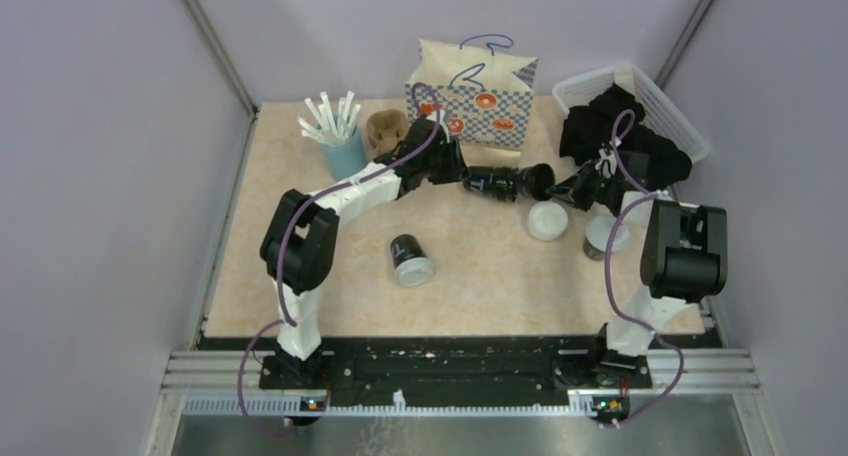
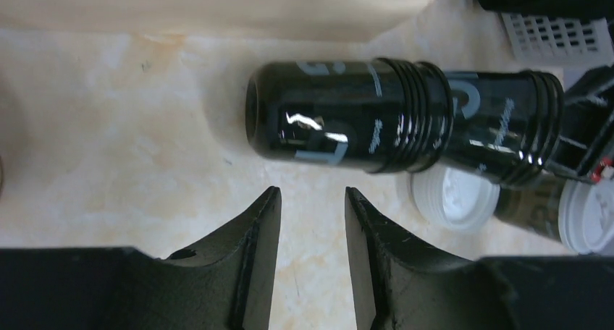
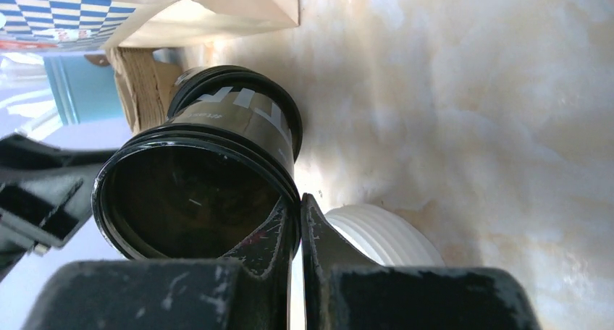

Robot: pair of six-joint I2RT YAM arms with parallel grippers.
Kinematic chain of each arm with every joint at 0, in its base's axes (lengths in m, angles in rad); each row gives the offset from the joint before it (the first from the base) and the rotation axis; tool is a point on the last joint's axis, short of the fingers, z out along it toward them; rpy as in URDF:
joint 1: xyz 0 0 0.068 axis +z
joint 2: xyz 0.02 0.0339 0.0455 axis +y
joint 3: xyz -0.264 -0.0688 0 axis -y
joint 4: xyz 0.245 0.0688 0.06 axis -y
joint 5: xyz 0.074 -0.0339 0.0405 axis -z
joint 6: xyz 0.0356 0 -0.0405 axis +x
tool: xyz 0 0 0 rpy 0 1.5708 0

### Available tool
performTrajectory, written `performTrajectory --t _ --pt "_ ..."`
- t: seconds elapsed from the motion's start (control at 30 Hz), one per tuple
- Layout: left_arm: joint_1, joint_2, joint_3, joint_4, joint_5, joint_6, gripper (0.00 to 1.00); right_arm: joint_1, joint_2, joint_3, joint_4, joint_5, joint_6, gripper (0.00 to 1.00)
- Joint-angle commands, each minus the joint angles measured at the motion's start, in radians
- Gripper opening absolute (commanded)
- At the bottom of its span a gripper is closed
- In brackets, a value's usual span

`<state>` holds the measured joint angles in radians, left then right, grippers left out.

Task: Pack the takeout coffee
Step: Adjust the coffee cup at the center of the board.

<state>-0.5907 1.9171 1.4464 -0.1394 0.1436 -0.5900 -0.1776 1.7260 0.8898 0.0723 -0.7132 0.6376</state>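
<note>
Two small black paper cups (image 1: 503, 183), lidless and nested one inside the other, lie horizontal over the middle of the pale marbled tabletop (image 1: 480, 286) — just in front of the blue-and-white checked paper bag (image 1: 470, 101). The right gripper (image 3: 298, 200) has them. Its two fingers are pressed together on the rim of the inner cup (image 3: 195, 192), one finger inside the dark mouth and one outside. Whether the pair touches the table or hangs just above it, I can't tell.

At the other end, the left gripper (image 2: 311, 196) sits just short of the outer cup (image 2: 340, 116). Its fingers (image 2: 261, 229) are parted with only bare table between them — gripping nothing.

A stack of loose round white plastic lids stands on the table just beside the right gripper. Next to that stack sits a black cup wearing its white lid (image 1: 605, 236). Another lidded black cup (image 1: 410, 261) lies tipped on its side nearer the arm bases, well apart from the rest.

Back left, the light-blue cup of white straws (image 1: 340, 141) stands upright beside the brown moulded-pulp carrier (image 1: 388, 131). Back right, a white slatted plastic basket (image 1: 600, 81) holds a heap of black cloth (image 1: 630, 126).
</note>
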Motion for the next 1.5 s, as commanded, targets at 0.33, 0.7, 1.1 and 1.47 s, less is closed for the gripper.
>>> performTrajectory --t 0.33,0.7,1.1,1.47 --pt "-0.011 0.079 -0.059 0.337 -0.167 -0.023 0.62 0.000 0.111 -0.019 0.208 -0.103 -0.007 0.00" --pt "0.000 0.174 -0.079 0.471 0.006 -0.102 0.75 0.040 0.139 0.027 0.169 -0.163 -0.063 0.00" --pt "-0.021 0.149 -0.164 0.539 0.197 -0.149 0.69 0.102 0.033 0.014 0.182 -0.186 0.003 0.00" --pt "-0.113 0.099 -0.213 0.538 0.336 -0.329 0.67 0.235 -0.216 0.281 -0.658 0.238 -0.138 0.00"
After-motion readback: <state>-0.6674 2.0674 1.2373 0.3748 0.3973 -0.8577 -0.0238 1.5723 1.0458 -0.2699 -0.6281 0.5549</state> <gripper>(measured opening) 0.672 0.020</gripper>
